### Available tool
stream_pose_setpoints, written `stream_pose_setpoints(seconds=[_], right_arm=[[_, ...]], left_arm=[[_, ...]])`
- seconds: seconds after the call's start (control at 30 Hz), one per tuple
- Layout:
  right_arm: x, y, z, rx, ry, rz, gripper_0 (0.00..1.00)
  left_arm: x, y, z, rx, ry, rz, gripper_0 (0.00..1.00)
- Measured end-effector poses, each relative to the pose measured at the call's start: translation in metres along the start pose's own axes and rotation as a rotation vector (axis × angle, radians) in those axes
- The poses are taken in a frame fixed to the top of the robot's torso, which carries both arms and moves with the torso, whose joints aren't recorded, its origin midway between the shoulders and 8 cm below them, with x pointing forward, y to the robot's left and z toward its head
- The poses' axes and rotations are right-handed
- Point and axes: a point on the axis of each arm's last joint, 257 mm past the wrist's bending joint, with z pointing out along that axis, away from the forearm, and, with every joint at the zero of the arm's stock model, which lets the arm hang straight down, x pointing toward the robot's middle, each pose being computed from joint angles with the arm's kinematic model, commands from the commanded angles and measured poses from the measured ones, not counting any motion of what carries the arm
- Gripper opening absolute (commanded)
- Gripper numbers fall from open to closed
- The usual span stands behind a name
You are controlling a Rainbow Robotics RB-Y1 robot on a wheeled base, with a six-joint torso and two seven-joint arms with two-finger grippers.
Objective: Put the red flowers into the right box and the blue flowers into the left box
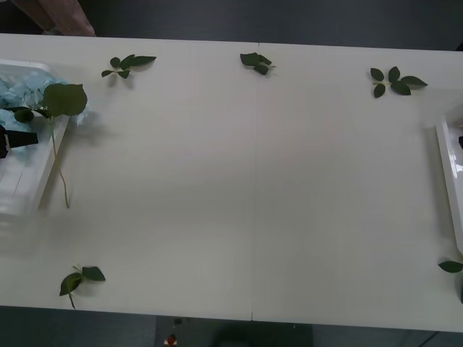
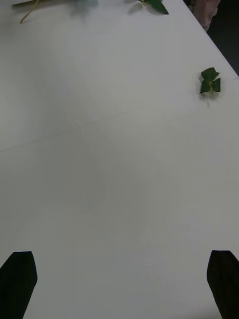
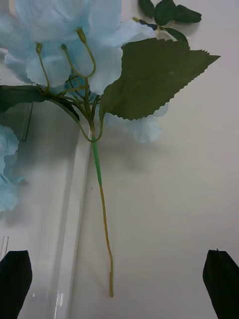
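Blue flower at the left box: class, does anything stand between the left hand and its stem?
Nothing visible does. The open left hand hangs above the blue flower, whose stem trails over the left box rim onto bare table.

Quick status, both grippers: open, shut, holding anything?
Left gripper: open, holding nothing, above the blue flower's stem at the left box rim.
Right gripper: open, empty, over bare table.

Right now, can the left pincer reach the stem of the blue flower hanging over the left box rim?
Probably yes: the left pincer is open right by the stem, which lies bare on the table beside the left box rim, with nothing covering it.
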Motion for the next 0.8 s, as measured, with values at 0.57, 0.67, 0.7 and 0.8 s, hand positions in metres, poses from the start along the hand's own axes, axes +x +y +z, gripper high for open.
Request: stream_pose_setpoints(seconds=[0.57,0.67,0.7,0.8], right_arm=[[0.0,0.0,0.0,0.0,0.0,-0.001,1.0],[0.0,0.0,0.0,0.0,0.0,-0.001,1.0],[0.0,0.0,0.0,0.0,0.0,-0.001,1.0],[0.0,0.0,0.0,0.0,0.0,-0.001,1.0]], left_arm=[[-0.046,-0.047,-0.01,-0.063,0.049,-0.035,1.0],[-0.057,-0.089,-0.011,-0.02,0.028,0.052,1.0],[-0.058,-0.102,-0.013,0.001,0.021,0.077,1.0],[-0.066,-0.144,-0.019,0.068,-0.019,0.149,1.0]])
